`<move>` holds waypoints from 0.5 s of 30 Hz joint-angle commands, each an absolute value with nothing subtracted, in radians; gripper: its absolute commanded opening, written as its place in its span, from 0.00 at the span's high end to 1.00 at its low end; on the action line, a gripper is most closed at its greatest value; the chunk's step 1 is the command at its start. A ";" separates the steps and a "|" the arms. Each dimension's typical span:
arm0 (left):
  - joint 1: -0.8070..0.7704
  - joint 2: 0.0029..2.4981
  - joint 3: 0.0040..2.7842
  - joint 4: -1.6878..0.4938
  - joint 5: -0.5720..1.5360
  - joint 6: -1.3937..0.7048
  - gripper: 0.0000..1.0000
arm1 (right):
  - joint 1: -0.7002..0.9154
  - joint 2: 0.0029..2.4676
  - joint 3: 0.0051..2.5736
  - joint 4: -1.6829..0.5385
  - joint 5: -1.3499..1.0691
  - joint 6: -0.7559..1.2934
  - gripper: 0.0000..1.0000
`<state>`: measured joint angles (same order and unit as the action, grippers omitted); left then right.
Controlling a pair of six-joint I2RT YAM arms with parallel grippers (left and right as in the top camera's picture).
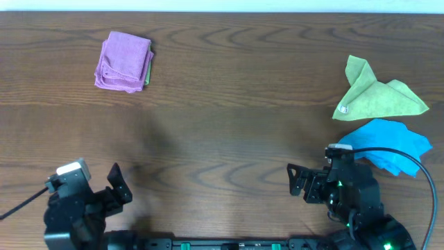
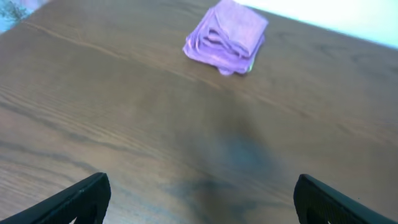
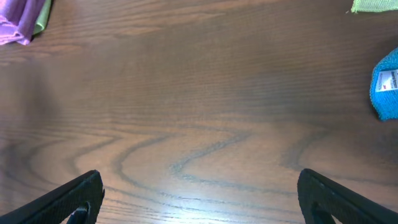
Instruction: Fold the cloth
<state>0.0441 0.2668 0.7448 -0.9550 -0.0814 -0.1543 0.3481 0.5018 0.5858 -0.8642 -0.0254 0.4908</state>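
Note:
A folded purple cloth [image 1: 125,61] lies at the far left of the table, on a green cloth whose edge shows; it also shows in the left wrist view [image 2: 229,37] and at the corner of the right wrist view [image 3: 22,22]. A crumpled green cloth [image 1: 378,94] and a crumpled blue cloth [image 1: 388,144] lie at the right; the blue one shows in the right wrist view [image 3: 387,84]. My left gripper [image 1: 119,184] is open and empty near the front left [image 2: 202,199]. My right gripper [image 1: 297,180] is open and empty near the front right [image 3: 199,199].
The wooden table [image 1: 229,118] spreads between the cloths. A black cable [image 1: 409,156] arcs over the right arm beside the blue cloth. The table's far edge runs along the top.

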 commanded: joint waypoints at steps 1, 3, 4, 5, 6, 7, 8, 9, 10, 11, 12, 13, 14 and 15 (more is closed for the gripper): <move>0.046 0.213 0.659 -0.931 -0.077 -0.099 0.05 | 0.340 0.496 0.581 -0.865 -0.015 0.504 0.01; 0.045 0.177 0.600 -0.920 -0.078 -0.099 0.05 | 0.340 0.496 0.581 -0.865 -0.015 0.504 0.01; 0.045 0.158 0.573 -0.915 -0.078 -0.099 0.05 | 0.340 0.496 0.581 -0.865 -0.015 0.504 0.01; 0.045 0.142 0.550 -0.909 -0.078 -0.099 0.05 | 0.340 0.496 0.581 -0.865 -0.015 0.504 0.01; 0.046 0.126 0.529 -0.904 -0.078 -0.099 0.05 | 0.340 0.496 0.581 -0.865 -0.015 0.504 0.01; 0.045 0.109 0.507 -0.900 -0.077 -0.092 0.05 | 0.340 0.496 0.581 -0.865 -0.015 0.504 0.01; 0.045 0.090 0.485 -0.899 -0.077 -0.088 0.05 | 0.340 0.496 0.581 -0.865 -0.015 0.504 0.01; 0.045 0.078 0.471 -0.899 -0.077 -0.088 0.05 | 0.340 0.496 0.581 -0.865 -0.015 0.504 0.01; 0.045 0.061 0.451 -0.900 -0.076 -0.083 0.05 | 0.340 0.496 0.581 -0.865 -0.015 0.504 0.01; 0.045 0.051 0.439 -0.900 -0.075 -0.077 0.05 | 0.340 0.496 0.581 -0.865 -0.015 0.504 0.01; 0.045 0.041 0.426 -0.900 -0.068 -0.065 0.05 | 0.340 0.496 0.581 -0.865 -0.015 0.504 0.01; 0.045 0.033 0.414 -0.899 -0.052 -0.041 0.05 | 0.340 0.496 0.581 -0.865 -0.015 0.504 0.01; 0.045 0.023 0.401 -0.900 -0.036 -0.014 0.05 | 0.340 0.496 0.581 -0.865 -0.015 0.504 0.01; 0.045 0.017 0.393 -0.900 -0.022 0.009 0.05 | 0.340 0.496 0.581 -0.865 -0.015 0.504 0.01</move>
<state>0.0441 0.0399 0.4145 -0.9062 -0.0635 -0.0677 0.3481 0.5014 0.5854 -0.8642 -0.0254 0.4908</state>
